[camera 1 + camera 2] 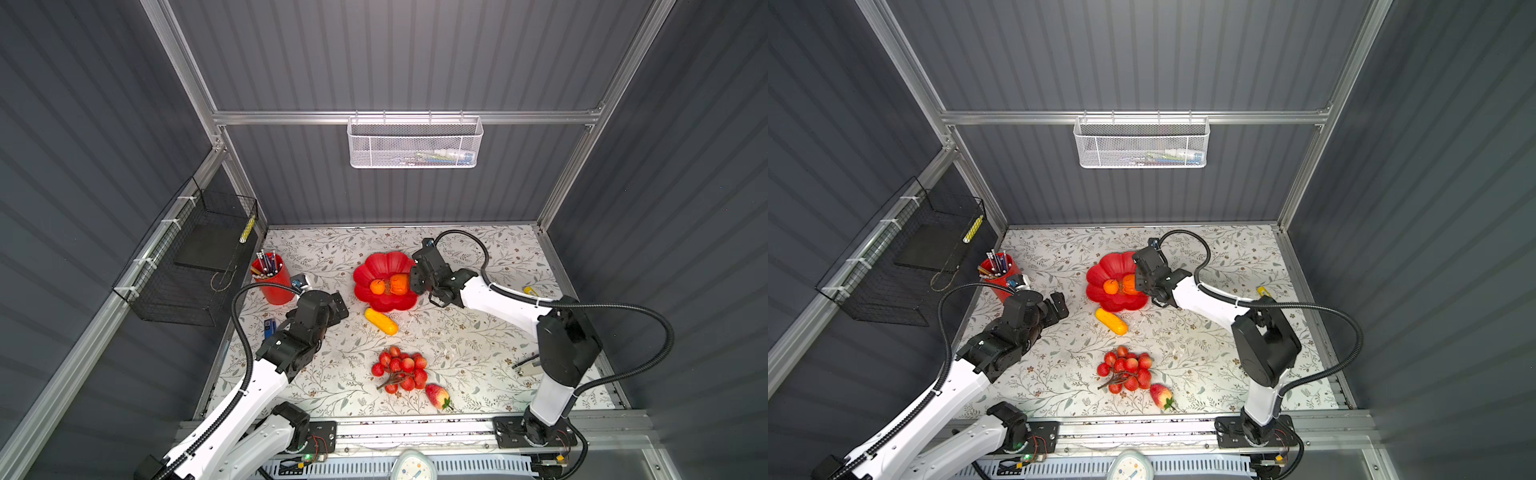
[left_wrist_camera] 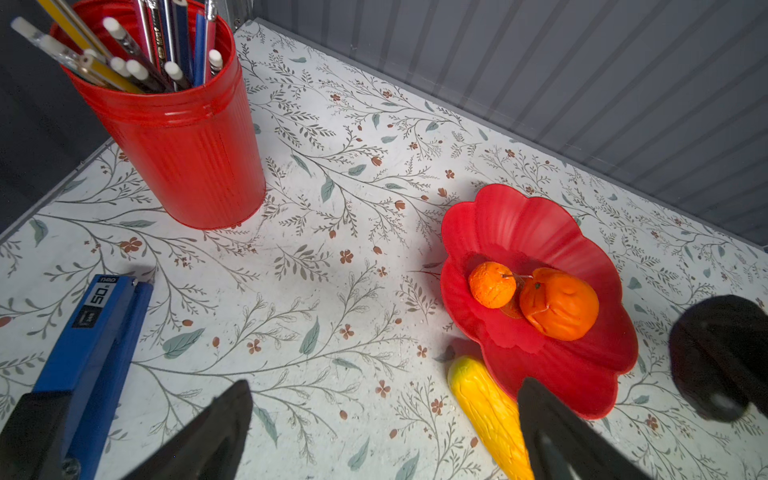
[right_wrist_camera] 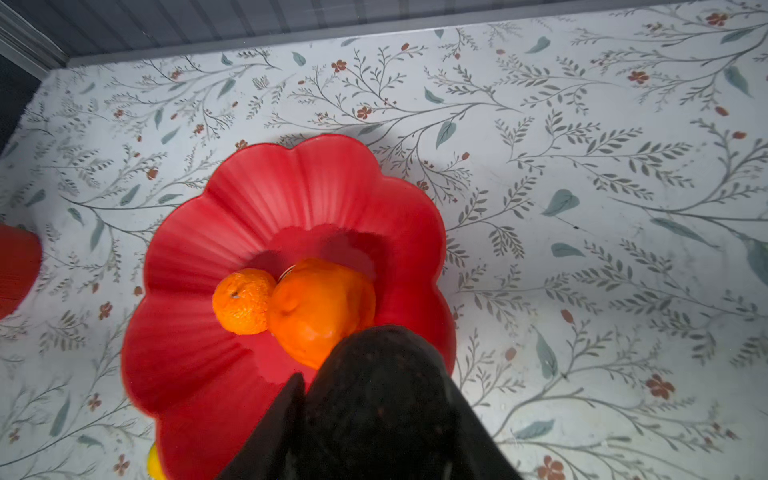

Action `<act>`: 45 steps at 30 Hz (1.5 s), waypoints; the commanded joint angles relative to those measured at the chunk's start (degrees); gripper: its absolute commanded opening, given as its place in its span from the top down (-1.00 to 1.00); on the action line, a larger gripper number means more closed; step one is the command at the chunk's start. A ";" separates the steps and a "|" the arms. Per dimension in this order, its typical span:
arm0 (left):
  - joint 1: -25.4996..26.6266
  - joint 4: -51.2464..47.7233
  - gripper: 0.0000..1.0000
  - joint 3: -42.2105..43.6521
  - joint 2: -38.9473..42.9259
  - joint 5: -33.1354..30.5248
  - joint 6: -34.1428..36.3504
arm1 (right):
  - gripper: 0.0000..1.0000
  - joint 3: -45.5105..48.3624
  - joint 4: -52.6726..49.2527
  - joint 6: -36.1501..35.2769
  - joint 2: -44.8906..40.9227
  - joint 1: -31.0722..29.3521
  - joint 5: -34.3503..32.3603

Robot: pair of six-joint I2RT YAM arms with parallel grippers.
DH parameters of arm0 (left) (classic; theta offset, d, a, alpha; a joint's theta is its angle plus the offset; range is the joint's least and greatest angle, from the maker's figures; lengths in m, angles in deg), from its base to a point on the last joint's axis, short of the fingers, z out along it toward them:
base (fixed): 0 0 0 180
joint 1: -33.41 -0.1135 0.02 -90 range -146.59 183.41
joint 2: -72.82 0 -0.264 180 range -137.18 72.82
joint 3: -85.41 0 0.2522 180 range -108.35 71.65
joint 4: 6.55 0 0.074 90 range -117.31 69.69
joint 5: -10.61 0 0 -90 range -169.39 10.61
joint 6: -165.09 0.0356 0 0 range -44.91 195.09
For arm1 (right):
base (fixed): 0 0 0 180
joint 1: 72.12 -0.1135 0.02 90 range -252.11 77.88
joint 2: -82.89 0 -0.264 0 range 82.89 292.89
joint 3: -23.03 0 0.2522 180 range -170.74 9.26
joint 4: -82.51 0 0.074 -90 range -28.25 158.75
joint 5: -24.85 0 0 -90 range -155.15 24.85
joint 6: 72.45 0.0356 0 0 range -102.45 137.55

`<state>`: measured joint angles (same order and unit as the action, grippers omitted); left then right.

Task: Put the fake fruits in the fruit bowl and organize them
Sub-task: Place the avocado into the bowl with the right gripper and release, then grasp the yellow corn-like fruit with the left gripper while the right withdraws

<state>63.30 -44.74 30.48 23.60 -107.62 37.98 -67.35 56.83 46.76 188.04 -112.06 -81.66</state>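
Floral-print worktop (image 1: 478, 332), grey-panelled booth around it. Fruit bowl (image 1: 376, 259), a shallow glossy red dish with a scalloped flower rim, sits toward the back centre. Two round orange plastic fruits lie in its well, touching each other: smaller orange (image 1: 377, 286) and larger orange (image 1: 399, 284).

Right gripper (image 1: 417, 281) hangs over the bowl's right edge. The right wrist view shows its jaws clamped on a dark rough oval fruit (image 3: 374, 386), just beside the larger orange. Whether it rests on the dish I cannot tell; it is not yet let go.

Outside the bowl:
- Yellow oblong ridged fruit (image 1: 381, 321) lies just beside the front rim.
- Red berry bunch on a brown stem (image 1: 401, 368) lies nearer the front.
- Red strawberry (image 1: 436, 395) lies just beside the bunch.

Left gripper (image 1: 340, 306) hovers left of the bowl, jaws wide apart and empty; the yellow fruit is nearest to it.

Red ribbed pencil cup (image 1: 272, 278) and blue stapler (image 2: 91, 345) stand off to the left.

Progress, as judged: two of six fruits are placed, a third is about to go in, three are left. The well is small, so the berry bunch looks likeliest to crowd it.
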 commanded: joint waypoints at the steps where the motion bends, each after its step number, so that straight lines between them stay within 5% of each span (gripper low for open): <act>1: -0.58 -1.04 -1.00 1.13 1.13 2.02 -2.27 | 0.08 -3.22 -1.90 -1.87 4.28 1.54 2.49; 6: -0.56 1.63 -1.00 1.94 -0.46 9.90 -6.49 | -0.03 -6.66 -2.27 -1.76 8.95 3.20 6.22; 10: -0.54 4.14 -0.99 2.58 -4.10 17.56 -7.83 | -0.35 -8.91 -4.06 -1.84 9.79 3.64 7.55; 18: 0.34 9.54 -0.92 3.29 -12.04 28.25 -10.77 | -0.71 -8.11 -3.61 -2.24 1.43 5.20 8.36; 27: 5.86 10.58 -0.86 1.74 -19.82 27.66 -12.23 | -0.98 5.80 1.08 -2.30 -15.22 5.79 6.08; 45: 10.64 14.91 -0.83 -4.82 -37.79 22.87 -13.97 | -0.98 28.82 0.59 1.33 -41.99 9.82 4.11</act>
<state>73.61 -30.38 27.53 -12.28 -83.31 24.98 -40.06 58.34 47.33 148.32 -103.14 -76.15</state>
